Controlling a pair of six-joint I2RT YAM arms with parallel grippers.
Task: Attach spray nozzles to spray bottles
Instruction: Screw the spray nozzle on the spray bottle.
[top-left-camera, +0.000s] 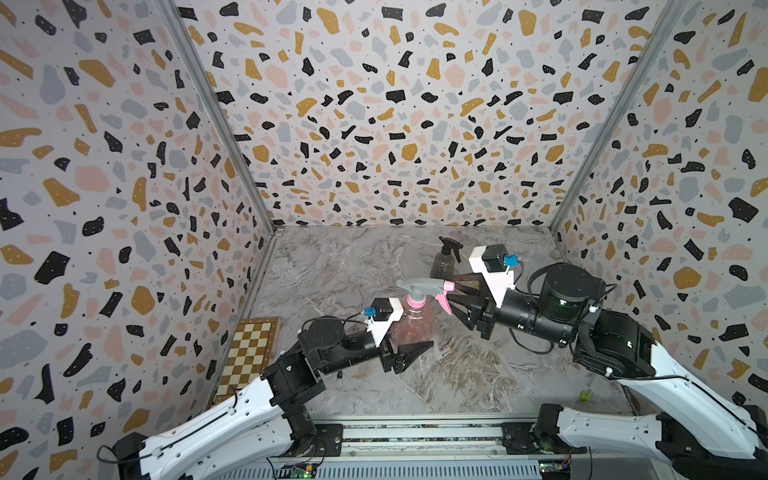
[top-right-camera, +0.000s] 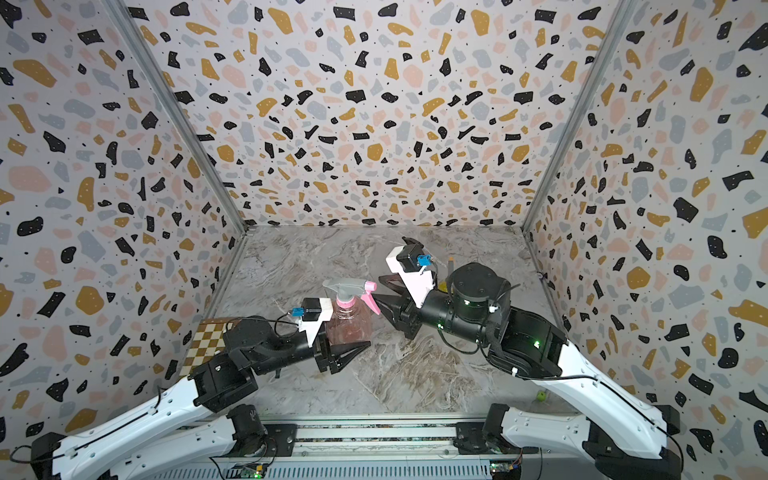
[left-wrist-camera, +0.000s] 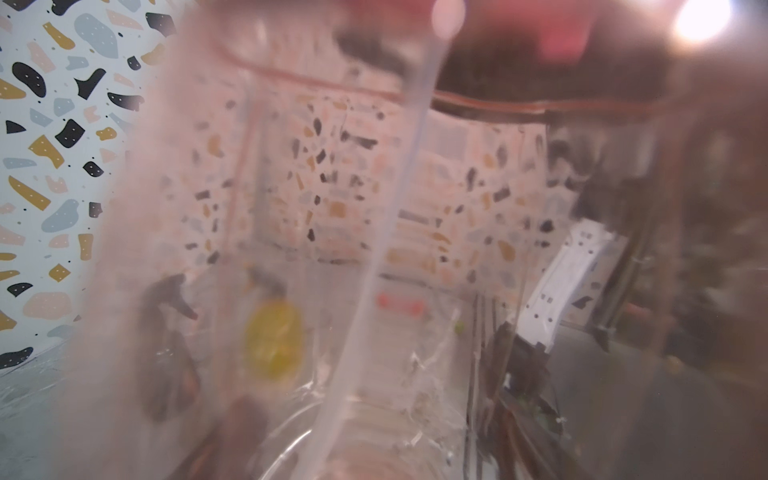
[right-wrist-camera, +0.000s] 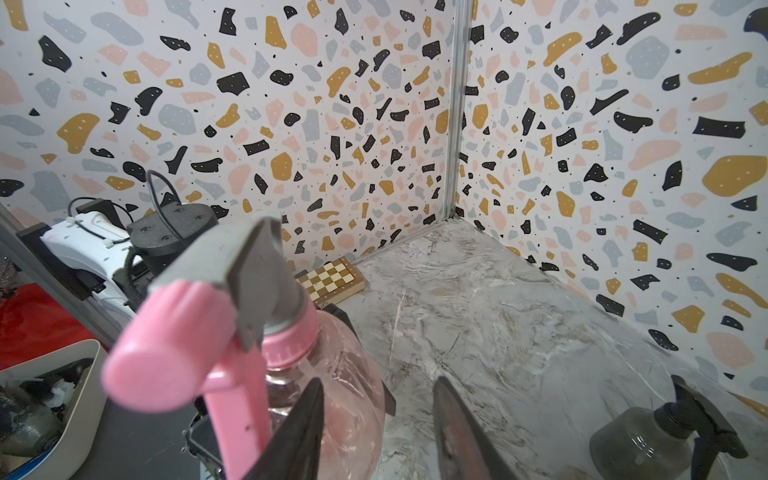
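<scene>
The pink spray bottle (top-left-camera: 413, 322) (top-right-camera: 348, 326) is held above the table with my left gripper (top-left-camera: 415, 347) shut on its lower body. It fills the left wrist view (left-wrist-camera: 291, 208). The pink-and-grey spray nozzle (top-left-camera: 419, 287) (right-wrist-camera: 232, 282) sits on its neck, trigger pointing right. My right gripper (top-left-camera: 453, 293) (right-wrist-camera: 380, 380) is open beside that trigger and holds nothing; one finger lies against the bottle's shoulder. The smoky dark-grey bottle (top-left-camera: 444, 262) (right-wrist-camera: 648, 440) stands behind with the black nozzle (top-left-camera: 451, 245) on it. The yellow bottle (left-wrist-camera: 274, 338) shows blurred through the pink one.
A folded chessboard (top-left-camera: 249, 353) (right-wrist-camera: 332, 282) lies against the left wall. A small green object (top-left-camera: 585, 395) sits near the front right by the right arm. Patterned walls close in three sides. A white bin (right-wrist-camera: 62, 374) stands beyond the table's front.
</scene>
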